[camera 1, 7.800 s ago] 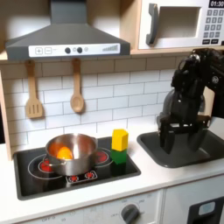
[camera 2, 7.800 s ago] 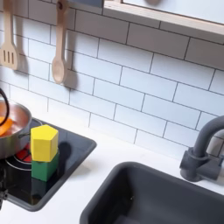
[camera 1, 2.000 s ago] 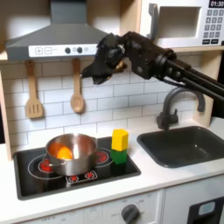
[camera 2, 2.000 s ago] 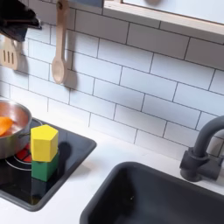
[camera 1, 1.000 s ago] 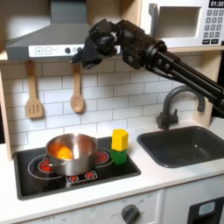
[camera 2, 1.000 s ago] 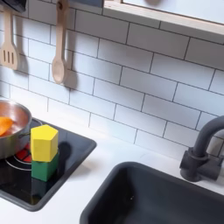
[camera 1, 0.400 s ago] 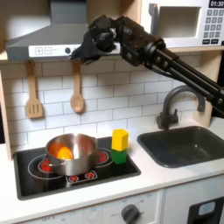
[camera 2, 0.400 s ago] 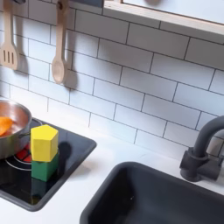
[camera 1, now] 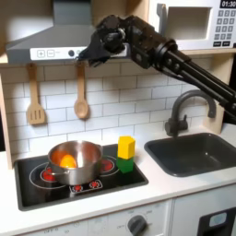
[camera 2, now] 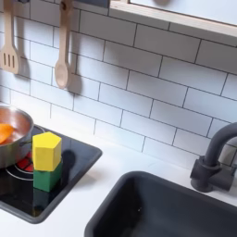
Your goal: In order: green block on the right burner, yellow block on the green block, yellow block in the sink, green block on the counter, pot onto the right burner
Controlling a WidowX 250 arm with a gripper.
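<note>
Gripper (camera 1: 89, 57) hangs high by the range hood (camera 1: 64, 41), well above and slightly toward the first exterior view's left of the yellow block (camera 1: 125, 147); finger spread cannot be told. That block stands upright on the green block (camera 1: 123, 165), near the pot (camera 1: 76, 161), with open air overhead and the sink (camera 1: 198, 152) at the first exterior view's right.

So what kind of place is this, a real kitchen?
It looks like a toy play kitchen rather than a real one. There is a black cooktop with a steel pot on it, a dark grey sink with an arched faucet, and wooden utensils hanging on a white tile wall.
</note>
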